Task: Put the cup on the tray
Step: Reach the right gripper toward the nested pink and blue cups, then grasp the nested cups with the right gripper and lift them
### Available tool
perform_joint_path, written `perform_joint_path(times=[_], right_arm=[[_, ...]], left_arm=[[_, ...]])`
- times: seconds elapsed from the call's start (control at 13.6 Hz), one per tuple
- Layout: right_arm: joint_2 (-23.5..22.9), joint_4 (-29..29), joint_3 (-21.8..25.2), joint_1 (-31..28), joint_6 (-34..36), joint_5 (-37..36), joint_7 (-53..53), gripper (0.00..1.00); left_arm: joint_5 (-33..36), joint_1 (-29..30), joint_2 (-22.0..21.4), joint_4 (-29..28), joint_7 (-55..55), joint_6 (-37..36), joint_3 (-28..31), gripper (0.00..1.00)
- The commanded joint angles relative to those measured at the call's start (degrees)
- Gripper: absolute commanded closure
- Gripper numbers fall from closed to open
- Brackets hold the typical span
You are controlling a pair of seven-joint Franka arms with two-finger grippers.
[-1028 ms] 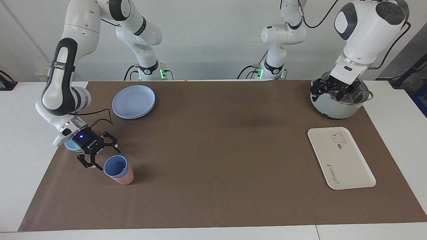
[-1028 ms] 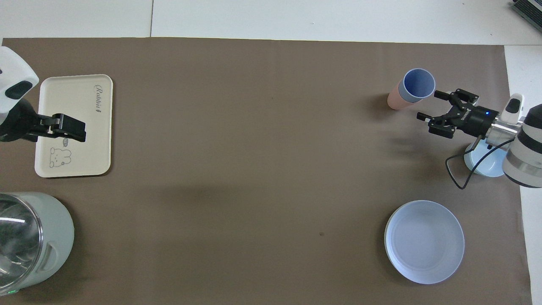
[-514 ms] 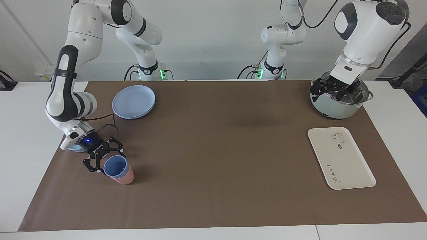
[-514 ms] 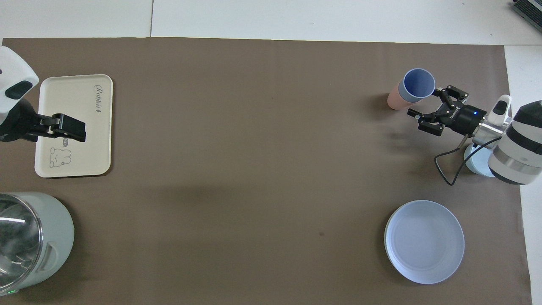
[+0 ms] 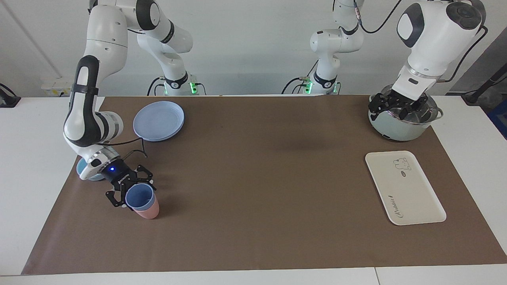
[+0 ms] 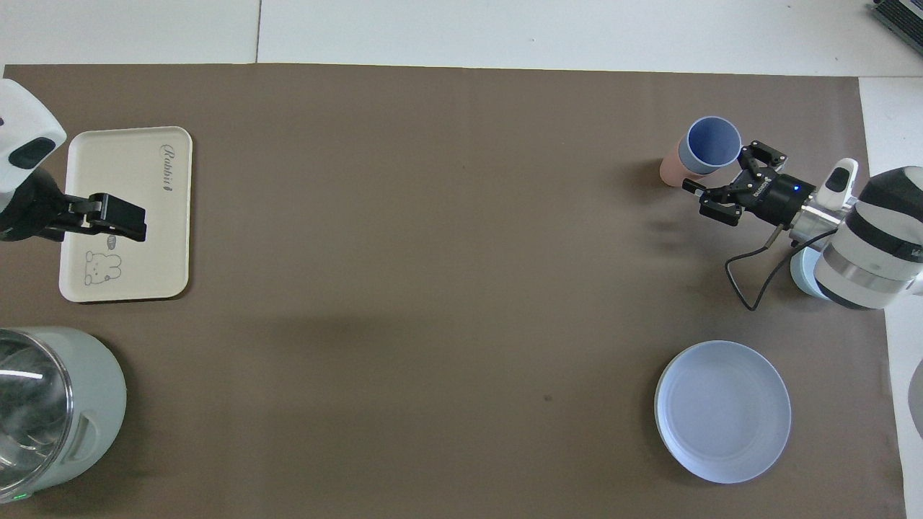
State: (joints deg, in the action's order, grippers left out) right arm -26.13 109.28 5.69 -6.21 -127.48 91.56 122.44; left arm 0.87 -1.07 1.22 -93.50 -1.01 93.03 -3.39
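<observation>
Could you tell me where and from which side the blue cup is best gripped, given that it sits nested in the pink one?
Grip the blue cup across its exposed upper wall and rim, the only part that clears the pink cup. Come in from the side where the open right end effector already flanks the rim, then probably lift straight up, since the tapered walls should slide free.
</observation>
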Motion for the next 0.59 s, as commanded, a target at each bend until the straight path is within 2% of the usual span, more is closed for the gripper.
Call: perform_joint_path(times=[0.0, 0.29, 0.51], right_arm=[[-0.9, -0.9, -0.2, 0.0, -1.0, 2.5, 2.4, 0.0], [-2.1, -3.2, -0.2, 1.1, -4.6, 2.6, 2.3, 0.0], [-2.2, -3.3, -0.3, 1.1, -4.8, 2.6, 2.2, 0.0]], left_arm=[[-0.6, 0.3, -2.1, -2.4, 0.9, 0.5, 0.1, 0.0], [-0.6, 0.3, -2.1, -2.4, 0.9, 0.5, 0.1, 0.0], [-0.6, 0.4, -2.1, -2.4, 0.9, 0.6, 0.1, 0.0]])
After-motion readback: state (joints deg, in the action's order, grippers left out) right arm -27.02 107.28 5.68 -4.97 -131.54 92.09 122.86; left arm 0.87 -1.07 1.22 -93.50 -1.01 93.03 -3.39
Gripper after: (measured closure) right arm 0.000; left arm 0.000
